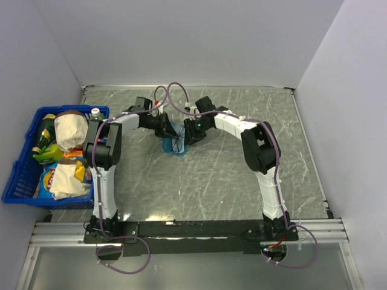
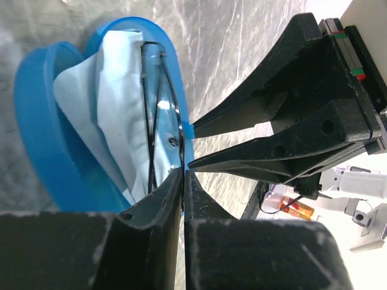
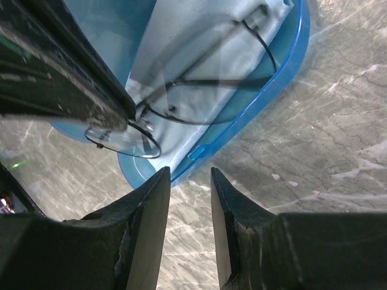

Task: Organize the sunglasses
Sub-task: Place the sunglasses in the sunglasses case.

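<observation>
Sunglasses (image 2: 162, 109): thin black wire pair, lying on the light cloth (image 2: 109, 115) inside the open blue case (image 2: 42, 121); one lens overhangs the near rim.
Status: placement nearly done. Seating that lens and shutting the lid appear to remain.
Left gripper (image 2: 183, 175): jaws almost closed, pinching the frame at the overhanging end.
Right gripper (image 3: 188, 172): jaws parted either side of the case's rim tab, holding nothing.
Case: on the table (image 1: 211, 181), between both grippers.
Basket (image 1: 18, 172): blue, at the left edge, packed with packets and bottles.
</observation>
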{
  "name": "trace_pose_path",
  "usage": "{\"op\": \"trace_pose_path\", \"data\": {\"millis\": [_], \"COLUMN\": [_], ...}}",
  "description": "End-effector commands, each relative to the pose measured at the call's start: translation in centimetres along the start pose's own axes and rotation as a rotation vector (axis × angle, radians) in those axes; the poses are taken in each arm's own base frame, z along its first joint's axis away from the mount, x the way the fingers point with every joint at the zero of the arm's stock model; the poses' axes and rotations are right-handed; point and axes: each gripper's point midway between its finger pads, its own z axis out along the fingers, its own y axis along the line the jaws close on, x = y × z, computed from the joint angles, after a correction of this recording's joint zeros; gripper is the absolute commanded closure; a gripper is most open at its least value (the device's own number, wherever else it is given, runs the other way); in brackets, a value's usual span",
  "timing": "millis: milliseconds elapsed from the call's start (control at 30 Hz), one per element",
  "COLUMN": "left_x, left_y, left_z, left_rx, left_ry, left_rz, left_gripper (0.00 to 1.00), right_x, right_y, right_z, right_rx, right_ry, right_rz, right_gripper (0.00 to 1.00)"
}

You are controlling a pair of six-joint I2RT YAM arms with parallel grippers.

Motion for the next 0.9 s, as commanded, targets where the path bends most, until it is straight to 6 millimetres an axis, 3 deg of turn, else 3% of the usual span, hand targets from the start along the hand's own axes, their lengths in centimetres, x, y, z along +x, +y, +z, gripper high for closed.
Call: {"op": "trace_pose_path", "data": {"millis": [0, 867], "left_x": [-0.45, -1.33], "left_y": [-1.66, -1.61], "left_z": [-0.35, -1.16], "left_rx": [0.017, -0.043], "left_ry": [-0.014, -0.083], "left_rz": [0.022, -0.036], "left_gripper": [0.89, 0.96], "right_x": [-0.57, 0.09], "right_y": [0.29, 0.51], "right_z": [0.30, 0.92], "right_rx": [-0.008, 0.005], "right_ry": [-0.006, 0.014], "right_rz": [-0.022, -0.040], "right_gripper": [0.60, 0.62]}}
